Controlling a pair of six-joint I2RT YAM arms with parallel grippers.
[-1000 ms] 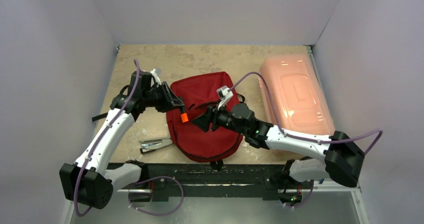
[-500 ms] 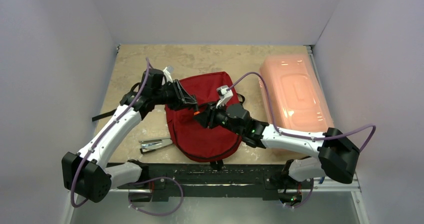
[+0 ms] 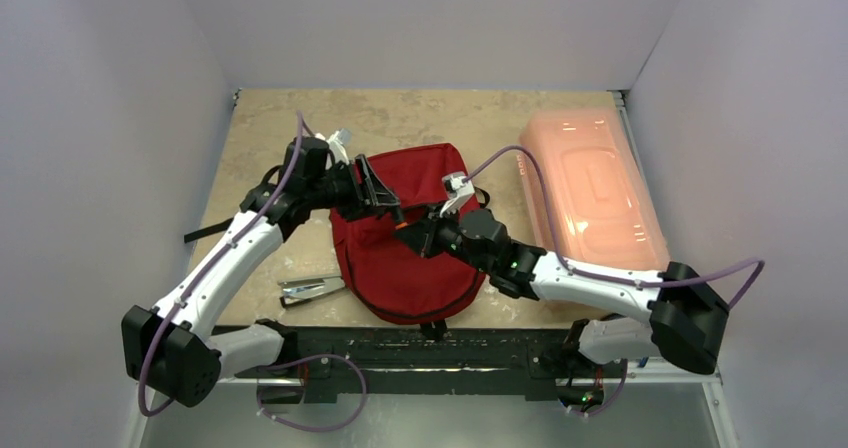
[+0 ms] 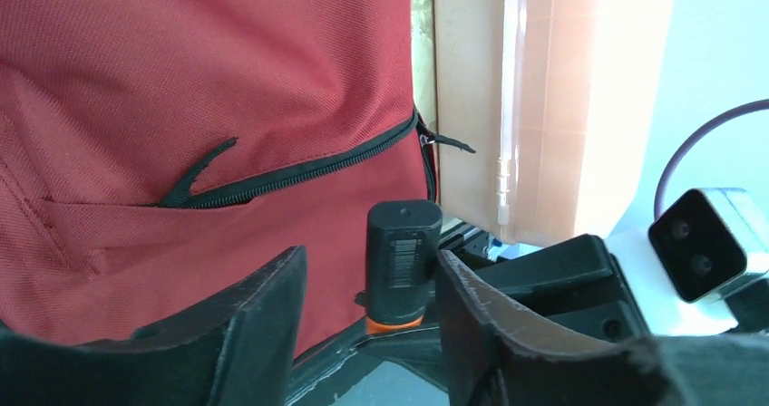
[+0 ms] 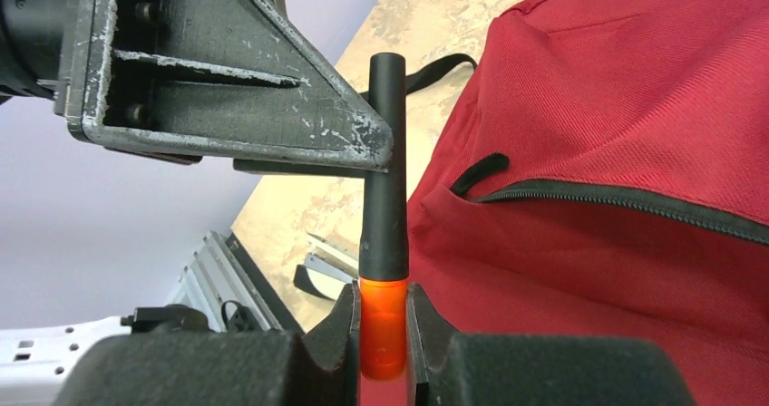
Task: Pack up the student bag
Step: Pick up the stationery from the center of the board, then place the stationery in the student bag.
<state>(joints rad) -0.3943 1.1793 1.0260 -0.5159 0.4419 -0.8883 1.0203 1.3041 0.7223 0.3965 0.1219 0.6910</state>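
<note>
The student bag (image 3: 400,258), dark red with black zippers, lies flat at the table's middle, its main zipper (image 4: 299,175) shut. Above it is a marker (image 3: 398,223) with a black body and an orange end. My right gripper (image 5: 383,297) is shut on the orange end (image 5: 383,329), and the black body (image 5: 384,198) sticks out past the fingers. My left gripper (image 4: 370,265) is open around the black body (image 4: 402,256). The marker sits close against one finger (image 4: 472,306), with a wide gap to the other. Both grippers meet over the bag (image 5: 635,107).
A silver and black stapler (image 3: 312,289) lies on the table left of the bag, also in the right wrist view (image 5: 322,275). A pale pink translucent box (image 3: 590,188) stands at the right. A black strap (image 3: 200,234) trails left of the bag.
My left gripper carried the marker right over the bag, then opened its jaws. My right gripper closed on the marker's orange end.
</note>
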